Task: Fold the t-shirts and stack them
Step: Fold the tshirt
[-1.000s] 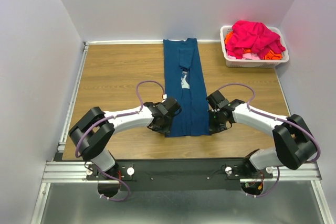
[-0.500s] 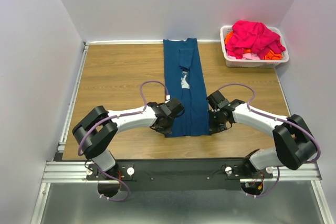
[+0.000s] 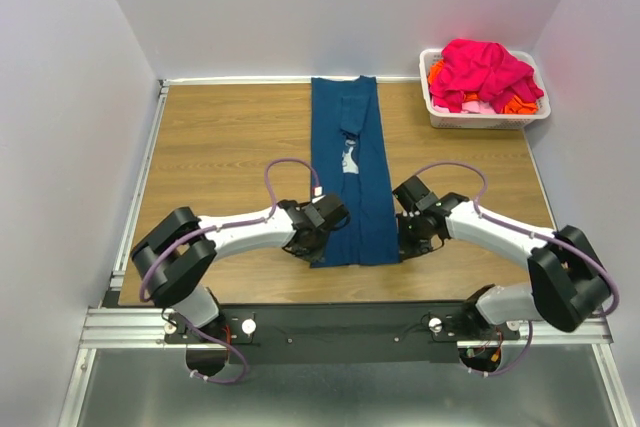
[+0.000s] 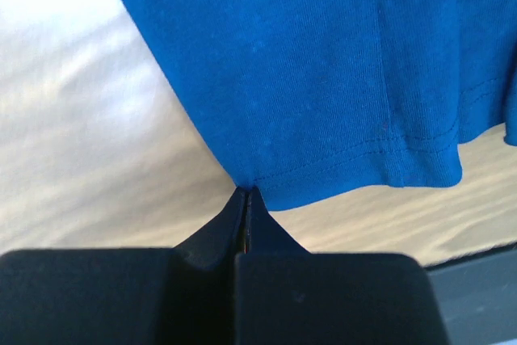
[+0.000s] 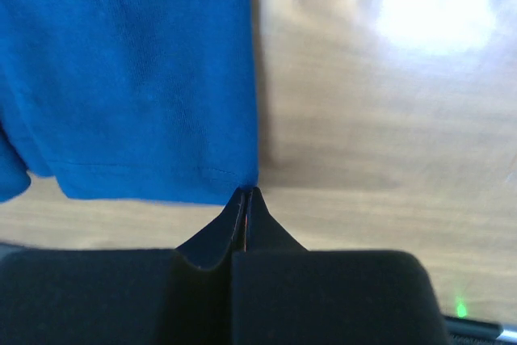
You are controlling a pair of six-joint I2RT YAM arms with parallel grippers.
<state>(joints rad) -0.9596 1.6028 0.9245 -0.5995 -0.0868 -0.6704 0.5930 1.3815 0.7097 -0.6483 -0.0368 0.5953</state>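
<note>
from above i can't make out the fingertips of the left gripper or the right gripper; the wrist housings cover them at the near corners of the blue t-shirt. its pale print shows only as a sliver between folded-in flaps. in the left wrist view the shirt runs off the top and right edges and the table is washed out; in the right wrist view it runs off top and left. the orange t-shirts lie mostly buried under the pink t-shirt, so i can't count them.
</note>
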